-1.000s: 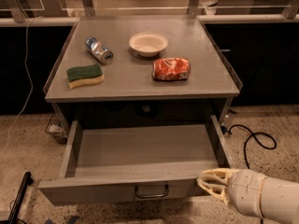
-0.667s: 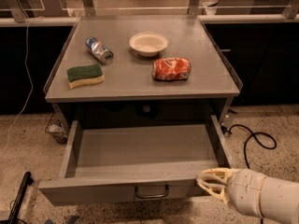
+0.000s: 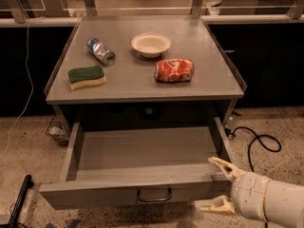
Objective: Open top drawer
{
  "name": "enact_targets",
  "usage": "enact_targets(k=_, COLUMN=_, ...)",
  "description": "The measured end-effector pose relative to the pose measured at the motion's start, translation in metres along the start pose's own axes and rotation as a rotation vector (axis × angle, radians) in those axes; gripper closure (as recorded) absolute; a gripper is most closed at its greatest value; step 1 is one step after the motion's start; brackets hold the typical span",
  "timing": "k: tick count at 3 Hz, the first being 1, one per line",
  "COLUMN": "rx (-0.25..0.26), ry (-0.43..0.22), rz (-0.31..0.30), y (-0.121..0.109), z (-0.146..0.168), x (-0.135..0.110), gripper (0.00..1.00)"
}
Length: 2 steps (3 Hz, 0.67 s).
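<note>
Sticking out wide open below the worktop [image 3: 133, 82], the top drawer [image 3: 142, 151] has one small handle [image 3: 154, 195]. At its front right corner sits the gripper [image 3: 219, 186], fingers apart. On top lie one sponge [image 3: 86, 76], one can [image 3: 100, 51], one bowl [image 3: 150, 44] and a second, red can [image 3: 174, 70].

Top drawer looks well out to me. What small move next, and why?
Probably ease the gripper straight back, away from the top drawer. The drawer stands pulled far out from under the table, its tray floor in full view, so the opening looks done. The gripper sits at the front panel's right corner, fingers spread above and below it.
</note>
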<state>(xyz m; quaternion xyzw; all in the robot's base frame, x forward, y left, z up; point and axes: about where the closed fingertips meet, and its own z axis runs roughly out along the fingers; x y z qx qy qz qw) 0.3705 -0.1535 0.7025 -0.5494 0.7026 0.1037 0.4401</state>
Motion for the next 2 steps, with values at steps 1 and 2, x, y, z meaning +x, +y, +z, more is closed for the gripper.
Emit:
enact_targets(k=1, rx=0.0, ry=0.0, rz=0.0, y=0.0, z=0.0, x=0.0, gripper=0.0)
enact_targets(k=2, rx=0.0, ry=0.0, rz=0.0, y=0.0, z=0.0, x=0.0, gripper=0.0)
